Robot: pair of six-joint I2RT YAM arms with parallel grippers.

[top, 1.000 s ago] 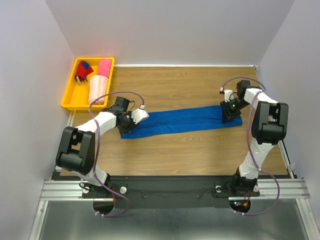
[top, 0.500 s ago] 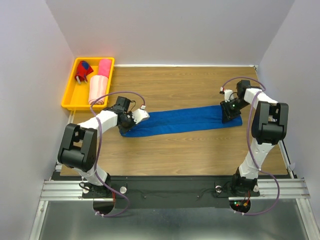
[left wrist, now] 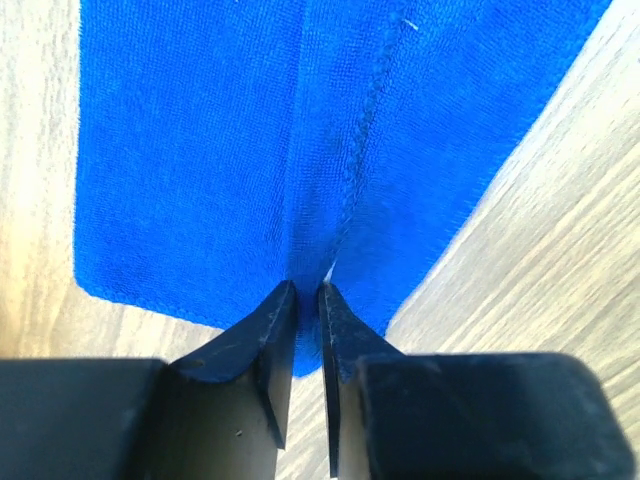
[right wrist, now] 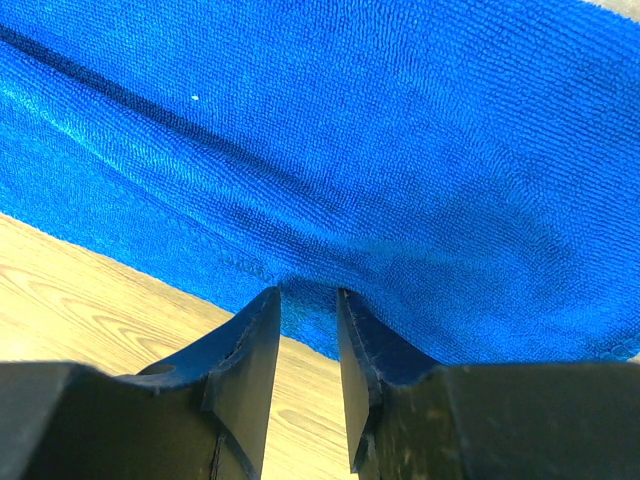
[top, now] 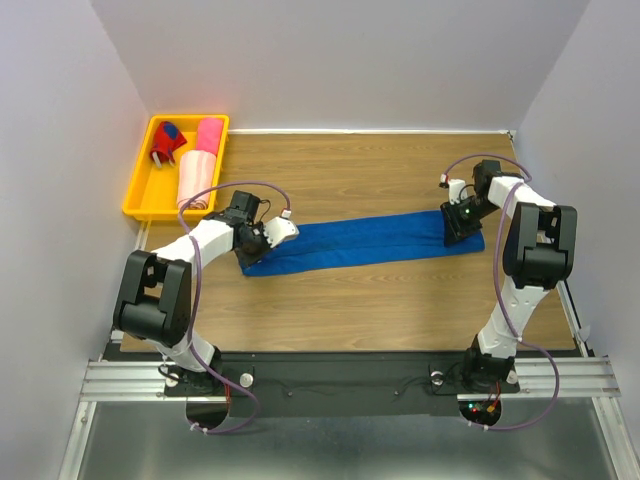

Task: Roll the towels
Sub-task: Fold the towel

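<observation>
Towel, royal blue (top: 370, 240), lies stretched flat across the middle of the table (top: 380, 320), long axis left to right, with an arm at each short end. Left gripper (left wrist: 308, 300) has its jaws nearly together, pinching a ridge of cloth at the towel's left end. Right gripper (right wrist: 308, 300) has its jaws narrow, with the right edge puckered between the tips, so it reads as a grip. Change over the last second is small: the left wrist has crept slightly toward the towel and the left end has drawn in a touch, while the right arm has not budged. That looks like the start of the roll from the left, with the right end pinned as an anchor, but no visible turn yet. Hot pink towel (top: 209, 134) and pale pink towel (top: 194, 180) sit in the yellow tray (top: 140, 190) at far left.
</observation>
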